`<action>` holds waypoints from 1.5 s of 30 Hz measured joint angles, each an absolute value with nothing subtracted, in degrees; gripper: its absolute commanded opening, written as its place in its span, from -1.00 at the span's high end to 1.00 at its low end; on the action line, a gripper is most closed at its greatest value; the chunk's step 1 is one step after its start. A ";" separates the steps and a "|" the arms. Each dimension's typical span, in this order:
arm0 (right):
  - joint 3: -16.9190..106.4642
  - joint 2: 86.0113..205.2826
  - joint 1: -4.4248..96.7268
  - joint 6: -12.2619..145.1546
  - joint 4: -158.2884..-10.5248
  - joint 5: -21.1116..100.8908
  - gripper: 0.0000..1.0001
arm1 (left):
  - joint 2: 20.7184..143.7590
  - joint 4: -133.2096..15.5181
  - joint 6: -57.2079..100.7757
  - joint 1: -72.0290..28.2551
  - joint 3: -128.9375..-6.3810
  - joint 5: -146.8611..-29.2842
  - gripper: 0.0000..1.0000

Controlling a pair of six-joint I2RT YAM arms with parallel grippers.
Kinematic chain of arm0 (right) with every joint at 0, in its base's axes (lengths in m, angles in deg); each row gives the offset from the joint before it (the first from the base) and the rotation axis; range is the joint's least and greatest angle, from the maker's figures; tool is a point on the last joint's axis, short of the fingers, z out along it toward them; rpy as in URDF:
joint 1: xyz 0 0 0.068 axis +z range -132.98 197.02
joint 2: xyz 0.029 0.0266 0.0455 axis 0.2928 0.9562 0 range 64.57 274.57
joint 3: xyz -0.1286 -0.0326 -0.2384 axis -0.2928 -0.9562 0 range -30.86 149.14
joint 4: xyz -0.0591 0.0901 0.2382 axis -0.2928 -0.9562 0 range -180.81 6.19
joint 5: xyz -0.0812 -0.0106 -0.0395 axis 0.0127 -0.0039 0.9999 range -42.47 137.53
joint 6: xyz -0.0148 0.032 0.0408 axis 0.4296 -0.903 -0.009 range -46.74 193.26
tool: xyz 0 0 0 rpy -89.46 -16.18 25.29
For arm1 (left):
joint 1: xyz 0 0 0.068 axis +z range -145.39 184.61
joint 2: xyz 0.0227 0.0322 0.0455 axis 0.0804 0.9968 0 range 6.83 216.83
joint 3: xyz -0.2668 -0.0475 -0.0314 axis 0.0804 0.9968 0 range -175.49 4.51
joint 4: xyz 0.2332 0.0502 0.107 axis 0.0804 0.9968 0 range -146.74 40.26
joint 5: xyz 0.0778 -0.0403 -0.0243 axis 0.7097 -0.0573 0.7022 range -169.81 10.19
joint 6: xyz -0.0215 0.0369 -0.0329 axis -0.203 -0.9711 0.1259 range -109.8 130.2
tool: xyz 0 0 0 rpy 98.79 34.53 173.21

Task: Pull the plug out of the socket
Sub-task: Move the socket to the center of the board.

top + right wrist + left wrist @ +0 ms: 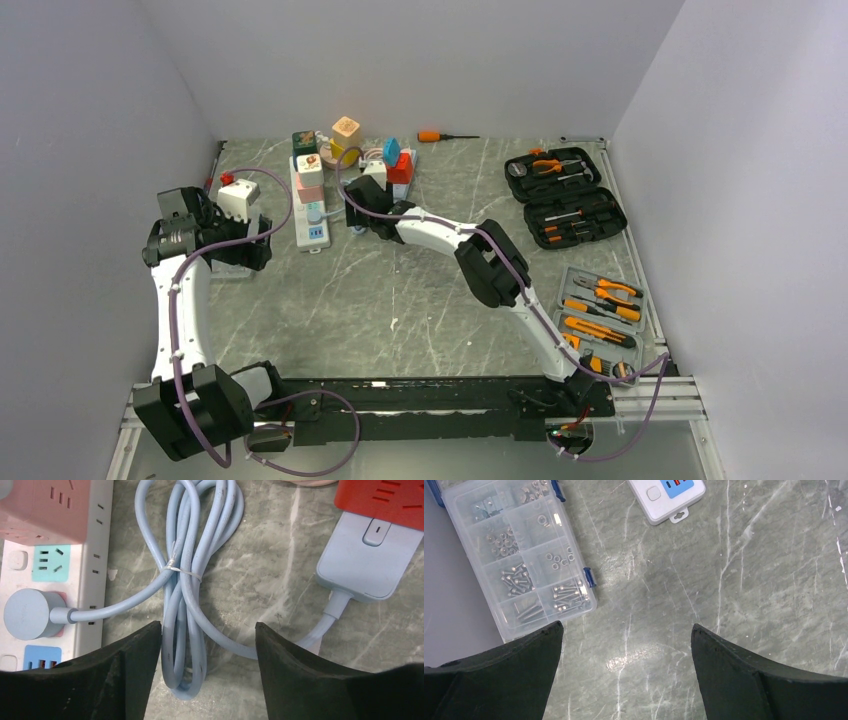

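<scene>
Grey-green marbled table (420, 310), pale walls on three sides. Seen from the table's middle in the top view, your power strip (312, 208) lies at about 11 o'clock, running from far to near. In the right wrist view it is the white bar down the left edge. The round blue-grey plug (29, 614) is seated in it at 8 o'clock of that picture. Its cord leaves toward 3 o'clock into a tied cable bundle (192, 570). A pink block (45, 505) sits on the strip at 12 o'clock from the plug, with a teal outlet (51, 562) between them.

Your right gripper (207, 630) has its fingers spread, one on each side of the bundle's lower loop. Nothing is pinched, and you cannot tell whether the finger nearer the plug touches the cable. The plug is at the gripper's 9 o'clock, just beside that finger. A blue-grey unit (367, 560) with a red block (385, 497) on its far end lies at 2 o'clock.

Your left gripper (626, 630) is spread wide over bare table, holding nothing. A clear screw box (519, 555) is at its 10 o'clock and the strip's near end at 12 o'clock.

In the top view, two open tool cases (565, 195) lie at 2 and 4 o'clock of the table
</scene>
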State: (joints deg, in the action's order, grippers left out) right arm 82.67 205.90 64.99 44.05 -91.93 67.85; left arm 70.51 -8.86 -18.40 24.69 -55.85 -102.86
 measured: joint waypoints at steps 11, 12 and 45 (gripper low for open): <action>88.29 209.18 65.12 44.31 -95.73 68.46 -0.04 | 69.46 -8.82 -18.44 25.23 -55.65 -102.36 -0.99; 88.31 209.27 65.08 44.31 -95.49 68.26 0.03 | 69.46 -8.82 -18.44 25.28 -55.59 -102.36 -0.99; 34.35 170.95 72.97 36.95 -95.47 72.20 1.00 | 62.88 -4.14 -24.45 25.58 -51.30 -102.05 -0.99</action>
State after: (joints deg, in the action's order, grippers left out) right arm 34.35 170.95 72.97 36.95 -95.47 72.20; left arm 62.88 -4.14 -24.45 25.58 -51.30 -102.05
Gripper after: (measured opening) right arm 0.073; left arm 0.994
